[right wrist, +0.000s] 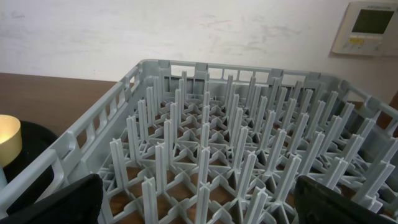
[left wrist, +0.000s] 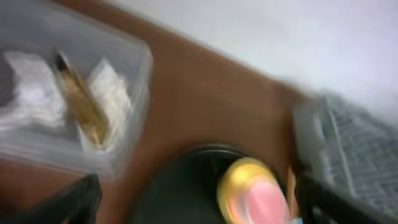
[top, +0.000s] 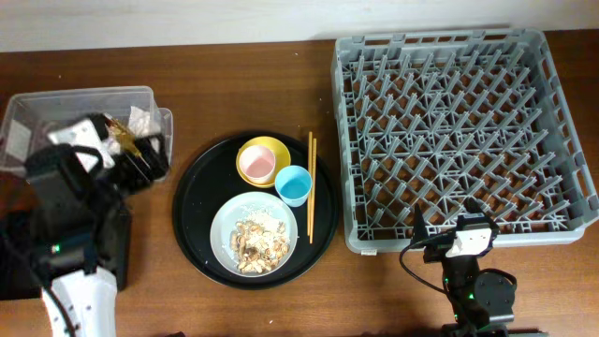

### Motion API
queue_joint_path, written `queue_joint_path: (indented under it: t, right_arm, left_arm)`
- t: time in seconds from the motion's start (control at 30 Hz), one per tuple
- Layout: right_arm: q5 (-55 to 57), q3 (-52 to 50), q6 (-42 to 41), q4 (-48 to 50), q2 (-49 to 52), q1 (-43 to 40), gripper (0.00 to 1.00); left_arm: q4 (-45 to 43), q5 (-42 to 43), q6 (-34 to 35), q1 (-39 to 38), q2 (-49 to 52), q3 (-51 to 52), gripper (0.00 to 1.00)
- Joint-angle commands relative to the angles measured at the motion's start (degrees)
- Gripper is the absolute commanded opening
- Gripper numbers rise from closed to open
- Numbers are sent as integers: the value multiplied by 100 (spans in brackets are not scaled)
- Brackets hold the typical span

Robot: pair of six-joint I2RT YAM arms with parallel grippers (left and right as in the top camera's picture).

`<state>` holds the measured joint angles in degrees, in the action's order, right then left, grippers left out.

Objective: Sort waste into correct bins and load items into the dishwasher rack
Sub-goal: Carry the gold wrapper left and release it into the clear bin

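The clear box [top: 56,101] at the far left holds white napkins [left wrist: 28,99] and a gold-brown wrapper [left wrist: 84,109]. My left gripper [top: 145,157] is open and empty beside the box's right end; its view [left wrist: 199,208] is blurred. The round grey-white plate [top: 225,225] bears beige food scraps [top: 259,239]. The yellow bowl [top: 271,148] holds the pink cup [top: 256,165]; it also shows in the left wrist view [left wrist: 239,177]. The blue cup [top: 293,184] and chopsticks [top: 312,187] lie beside it. My right gripper [top: 468,234] is open and empty at the grey rack's [top: 449,122] near edge, also in its own view [right wrist: 205,208].
The dishes sit on a round black tray [top: 192,206] at the table's middle. A shallow black rectangular tray [top: 17,239] lies at the near left, mostly hidden under my left arm. The rack's upright pegs [right wrist: 236,155] fill the right wrist view.
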<state>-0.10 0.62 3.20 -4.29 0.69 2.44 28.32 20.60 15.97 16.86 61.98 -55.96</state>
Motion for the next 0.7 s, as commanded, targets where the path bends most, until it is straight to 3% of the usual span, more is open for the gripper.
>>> queue_joint_path:
  t: [0.0,0.13,0.3,0.4,0.5,0.67]
  right_arm:
    - [33,-31,0,-35,-33,-26,98]
    - [33,-31,0,-35,-33,-26,98]
    - [33,-31,0,-35,-33,-26,98]
    - [33,-31,0,-35,-33,-26,98]
    - [33,-31,0,-35,-33,-26,98]
    - [33,-31,0,-35,-33,-26,98]
  left_arm:
    - [1351,667,-11,9,-190,50,99]
    - [2549,953,55,9,-131,52,99]
    - [2688,1003,52,9,-129,52,99]
    - [2669,-2,192,9,-129,52,99]
    - [2708,-802,1025,9,-129,52,99]
    - [2909,-861,1014,9,-129,52,99]
